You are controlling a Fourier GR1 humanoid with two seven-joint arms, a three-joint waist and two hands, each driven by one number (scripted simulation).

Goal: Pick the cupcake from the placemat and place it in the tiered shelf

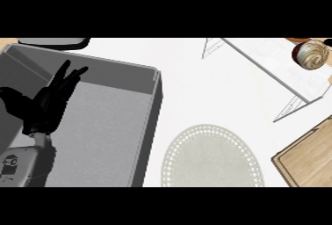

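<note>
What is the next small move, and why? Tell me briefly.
Likely set the cupcake upright on the tiered shelf and let go: it appears still tilted there, off the placemat; the left hand rests open above the sink, the right hand is just barely in view by the cupcake.

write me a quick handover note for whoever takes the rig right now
Left hand: open, fingers up, resting over the grey sink at the view's left.
Right hand: just barely in view at the upper right edge.
Cupcake: on the tiered shelf at upper right, the right hand at it.
Placemat: nothing on it.
Done: cupcake is at the shelf, not yet upright.
Left: set the cupcake upright on the shelf and let go; confirm it sits steady.
</note>
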